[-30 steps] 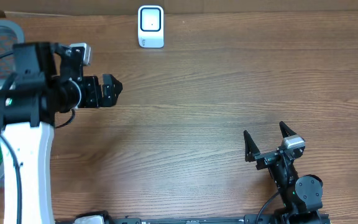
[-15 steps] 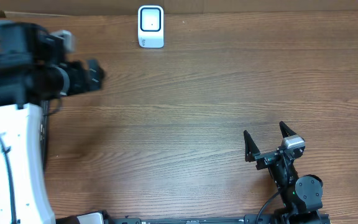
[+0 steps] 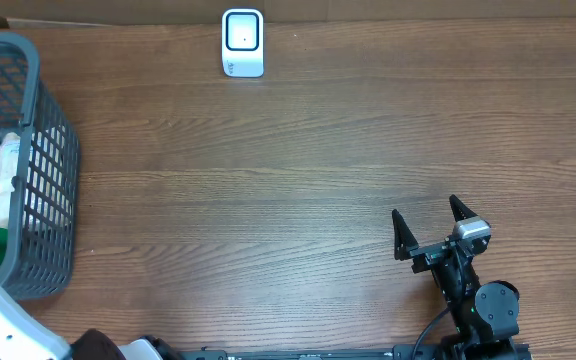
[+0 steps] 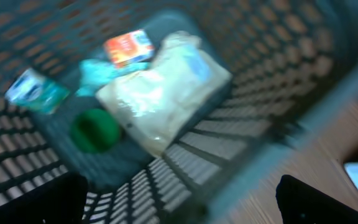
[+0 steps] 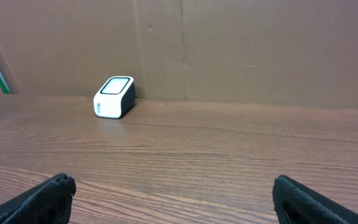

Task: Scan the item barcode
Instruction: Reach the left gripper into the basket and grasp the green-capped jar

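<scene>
Left gripper (image 4: 179, 200) spread wide, facing basket (image 4: 278, 68)

Overhead looks straight down at the desk (image 3: 318, 170). Left wrist peers close into the basket (image 4: 278, 68). Right wrist, low, faces the scanner (image 5: 114, 96), shared with overhead.

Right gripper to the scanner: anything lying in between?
Nothing. Between the open right gripper and the scanner there is only bare table; both the overhead and the right wrist view show it.
</scene>
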